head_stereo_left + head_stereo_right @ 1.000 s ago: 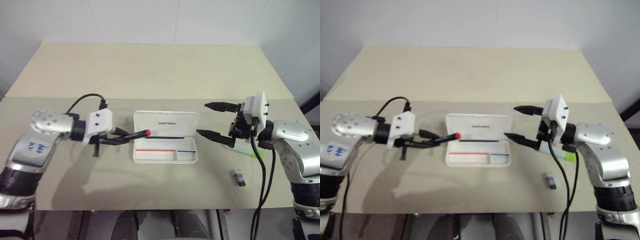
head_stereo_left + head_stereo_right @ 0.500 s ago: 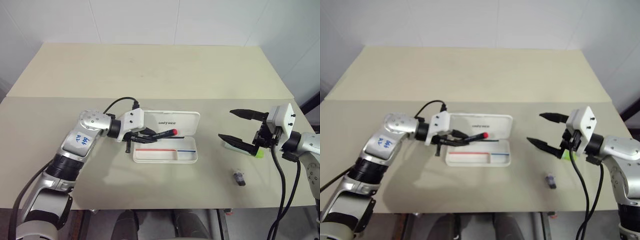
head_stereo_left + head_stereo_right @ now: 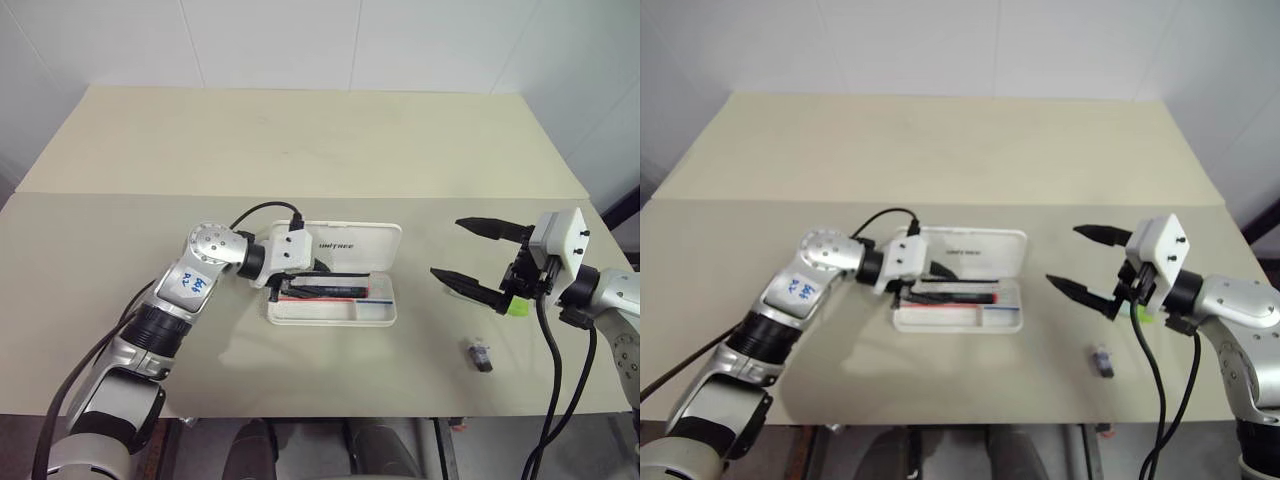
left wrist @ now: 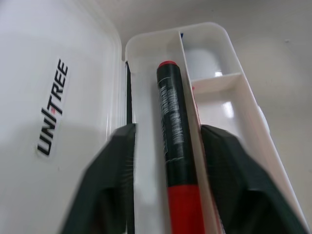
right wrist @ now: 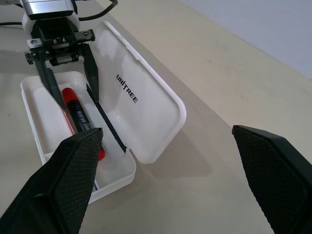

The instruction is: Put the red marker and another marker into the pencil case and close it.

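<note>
The left gripper [image 4: 168, 161] reaches toward three o'clock, fingers parted astride the black red-capped marker [image 4: 173, 141] lying in the open white plastic pencil case [image 3: 385, 312], while the right gripper [image 3: 465, 257] hovers level, jaws spread wide and empty

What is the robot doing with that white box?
It's packing markers into the open pencil case. The left gripper has its jaws spread on either side of the red marker, which lies inside the case's tray. The right gripper hangs open above the table, near the green highlighter, which is not yet packed.

White pencil case [image 3: 355, 243]; black-red marker [image 4: 174, 146].
</note>
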